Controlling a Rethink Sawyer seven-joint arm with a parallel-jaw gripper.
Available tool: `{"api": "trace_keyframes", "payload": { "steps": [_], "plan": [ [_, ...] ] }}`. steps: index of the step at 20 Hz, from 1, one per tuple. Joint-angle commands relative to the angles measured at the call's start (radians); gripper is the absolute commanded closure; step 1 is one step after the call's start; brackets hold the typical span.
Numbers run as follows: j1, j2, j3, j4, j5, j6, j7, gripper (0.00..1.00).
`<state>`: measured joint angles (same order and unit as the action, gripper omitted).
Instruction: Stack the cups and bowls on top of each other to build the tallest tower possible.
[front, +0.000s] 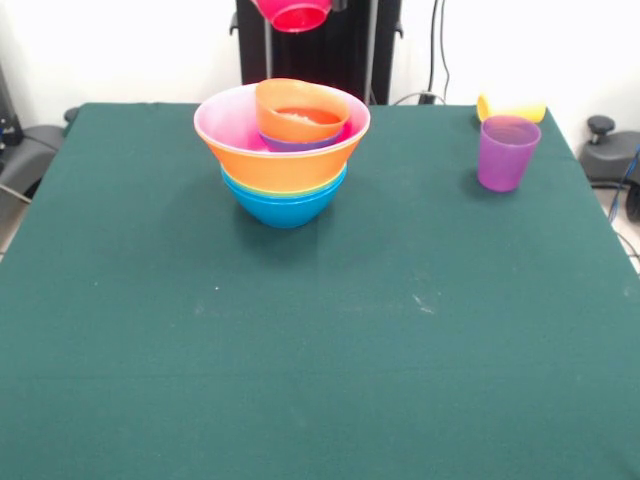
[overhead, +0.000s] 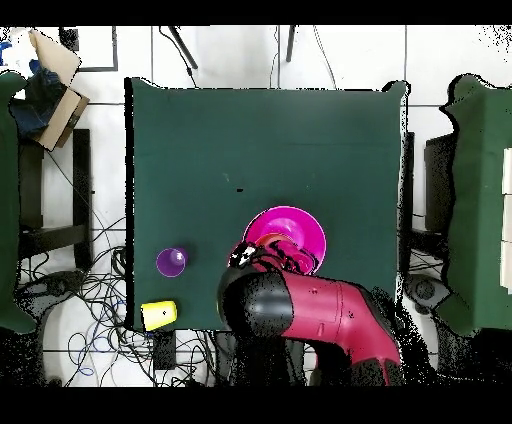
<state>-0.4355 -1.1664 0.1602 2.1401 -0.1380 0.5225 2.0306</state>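
A crimson bowl hangs cut off at the top edge; the claw is closed on it.

Tower stands mid-table; upright cup to its right, tipped cup just behind.

Front cam sits raised past the table's far edge, facing me, fairly close. Overhead cam looks straight down from high up, my base at bottom, whole table visible. Both views share the tabletop, rotated half a turn.
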Motion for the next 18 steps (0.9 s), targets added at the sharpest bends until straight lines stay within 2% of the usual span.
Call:
{"api": "trace_keyframes", "payload": {
  "steps": [1,7,18],
  "plan": [
    [-0.012,0.103,0.067,0.080,-0.110,-0.114,-0.049,1.00],
    [-0.001,0.153,0.049,0.086,-0.154,-0.183,-0.010,1.00],
    [0.011,0.170,0.040,0.094,-0.169,-0.211,0.022,1.00]
  ]
}}
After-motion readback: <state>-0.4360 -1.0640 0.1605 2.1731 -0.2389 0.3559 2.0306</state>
